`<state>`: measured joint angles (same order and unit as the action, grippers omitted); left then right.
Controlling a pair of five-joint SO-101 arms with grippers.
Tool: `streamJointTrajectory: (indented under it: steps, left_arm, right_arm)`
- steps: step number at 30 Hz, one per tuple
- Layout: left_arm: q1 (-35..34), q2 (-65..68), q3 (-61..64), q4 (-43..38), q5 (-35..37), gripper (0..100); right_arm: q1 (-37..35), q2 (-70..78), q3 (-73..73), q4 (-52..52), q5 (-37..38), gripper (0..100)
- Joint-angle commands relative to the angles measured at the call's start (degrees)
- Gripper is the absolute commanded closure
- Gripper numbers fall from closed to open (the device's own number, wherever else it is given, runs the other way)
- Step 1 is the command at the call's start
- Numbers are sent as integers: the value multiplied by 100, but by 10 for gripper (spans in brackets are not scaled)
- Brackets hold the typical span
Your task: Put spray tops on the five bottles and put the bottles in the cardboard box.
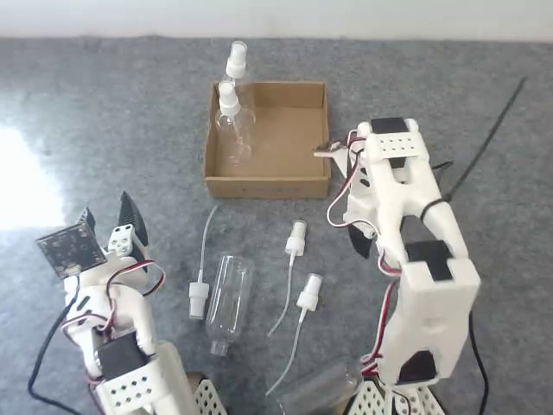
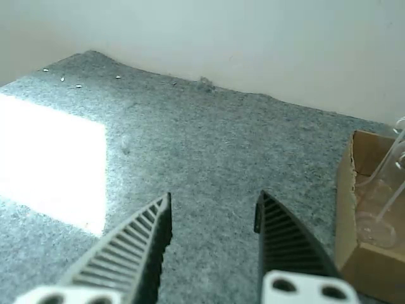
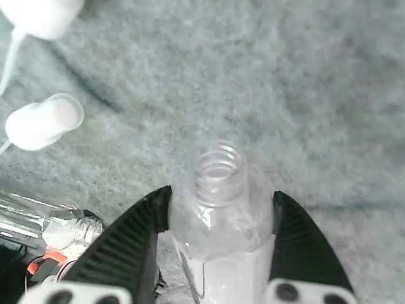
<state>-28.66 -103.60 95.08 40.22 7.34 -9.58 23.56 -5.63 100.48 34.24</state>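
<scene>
Right tool (image 3: 221, 195) clamped on an uncapped bottle (image 3: 218, 171), neck bare, low over the grey bench (image 1: 104, 130). Cardboard box (image 1: 268, 186) sits at far middle. One capped bottle (image 1: 233, 130) is inside it; second capped bottle (image 1: 236, 60) at its far left corner, inside or behind unclear. Left tool (image 2: 215, 199) spread wide over bare bench, well left of the box. Lying bottle (image 1: 229, 303), no top, rests before the box front, with three loose spray tops (image 1: 296, 238) beside it.

The table (image 1: 104, 112) has a rough, matt grey felt-like cloth cover. The cardboard box (image 1: 268, 186) is dull brown paperboard. Each bottle (image 1: 229, 298) is clear, glossy plastic. The spray tops (image 1: 296, 235) are smooth white plastic, and the jaws are black ribbed plastic.
</scene>
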Motion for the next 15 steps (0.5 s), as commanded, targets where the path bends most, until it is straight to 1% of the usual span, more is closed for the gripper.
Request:
streamJointTrajectory:
  steps: [1,8,15]
  left_arm:
    - [26,-88,-154,-158,18,795]
    - [26,-88,-154,-158,18,795]
    - [26,-88,-154,-158,18,795]
  right_arm:
    - [-127,-1305,422,233,26,847]
    - [-558,-2923,1574,224,-9,847]
    - [-1393,-4541,2224,224,-844,847]
